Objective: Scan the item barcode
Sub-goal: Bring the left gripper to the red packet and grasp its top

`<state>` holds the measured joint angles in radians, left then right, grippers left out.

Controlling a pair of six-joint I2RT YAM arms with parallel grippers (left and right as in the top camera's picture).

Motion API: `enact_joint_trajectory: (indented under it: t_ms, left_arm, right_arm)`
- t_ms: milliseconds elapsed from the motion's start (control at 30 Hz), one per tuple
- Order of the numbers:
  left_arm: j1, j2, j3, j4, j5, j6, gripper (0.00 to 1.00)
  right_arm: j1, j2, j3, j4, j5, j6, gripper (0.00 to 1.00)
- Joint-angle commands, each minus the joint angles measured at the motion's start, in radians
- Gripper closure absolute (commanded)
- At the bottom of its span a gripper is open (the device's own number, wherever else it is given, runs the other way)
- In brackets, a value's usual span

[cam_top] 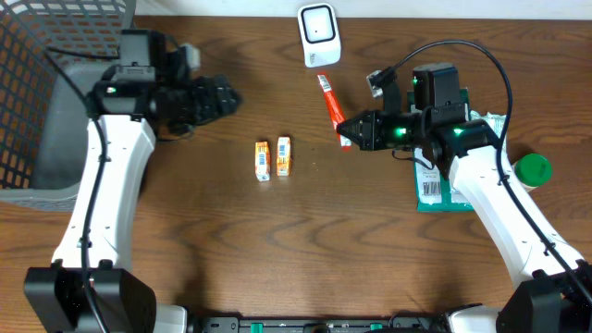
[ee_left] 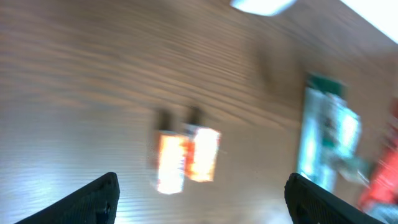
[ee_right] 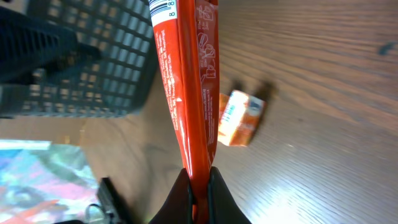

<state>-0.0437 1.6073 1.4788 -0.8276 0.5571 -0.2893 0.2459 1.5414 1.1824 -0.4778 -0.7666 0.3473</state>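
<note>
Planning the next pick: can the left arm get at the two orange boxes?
Probably yes: the left arm has open, empty jaws, and only bare table lies between them and the orange boxes.

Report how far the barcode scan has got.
Done: the right pincer is shut on the red packet. In hand: the packet's barcode end points toward the white scanner, just short of it. Left: whether it has read cannot be told; two orange boxes and the green pack lie on the table, and the left pincer is open, holding nothing.
</note>
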Motion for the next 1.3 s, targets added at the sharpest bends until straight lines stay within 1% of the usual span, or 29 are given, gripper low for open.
enact_joint_trajectory:
  t_ms: [0,133,233,300,433,567,700,867,900,1000,1067,1100,1133,1167,1267]
  left_arm:
    - [-0.065,-0.008,0.0,0.012,0.169,0.03,0.14]
    - [-0.131,-0.008,0.0,0.064,0.169,0.031,0.15]
    - [-0.176,-0.008,0.0,0.14,0.169,0.03,0.17]
    - [-0.205,-0.008,0.0,0.196,0.167,0.029,0.21]
    - [-0.245,-0.008,0.0,0.27,0.162,0.023,0.23]
    - [-0.271,-0.008,0.0,0.299,0.156,0.023,0.24]
    - [-0.284,-0.008,0.0,0.303,0.092,0.018,0.24]
    - [-0.284,-0.008,0.0,0.321,0.06,-0.004,0.24]
    - [-0.285,-0.008,0.0,0.325,0.059,-0.008,0.26]
    - [-0.289,-0.008,0.0,0.341,0.06,-0.041,0.36]
    - [-0.29,-0.008,0.0,0.352,0.06,-0.068,0.38]
    - [-0.29,-0.008,0.0,0.356,0.06,-0.085,0.41]
    - [-0.29,-0.008,0.0,0.36,0.06,-0.1,0.47]
    - [-0.29,-0.008,0.0,0.367,0.06,-0.123,0.5]
    - [-0.29,-0.008,0.0,0.38,0.064,-0.171,0.51]
  right_arm:
    - [0.0,-0.021,0.001,0.026,-0.084,0.071,0.99]
    - [0.008,-0.021,0.001,0.049,-0.084,0.118,0.99]
    - [0.018,-0.021,0.001,0.071,-0.084,0.161,0.99]
    - [0.029,-0.021,0.001,0.089,-0.085,0.191,0.99]
    - [0.05,-0.021,0.001,0.131,-0.085,0.233,0.99]
    - [0.066,-0.021,0.001,0.218,-0.127,0.301,0.99]
    - [0.071,-0.021,0.001,0.323,-0.166,0.38,0.99]
    - [0.077,-0.021,0.001,0.348,-0.167,0.401,0.99]
    - [0.08,-0.021,0.001,0.348,-0.166,0.401,0.99]
    - [0.089,-0.021,0.001,0.365,-0.166,0.401,0.99]
    - [0.093,-0.021,0.001,0.385,-0.166,0.401,0.99]
    - [0.095,-0.021,0.001,0.396,-0.165,0.406,0.99]
    - [0.096,-0.021,0.001,0.407,-0.163,0.409,0.99]
    - [0.097,-0.021,0.001,0.416,-0.155,0.42,0.99]
    - [0.096,-0.021,0.001,0.423,-0.114,0.445,0.99]
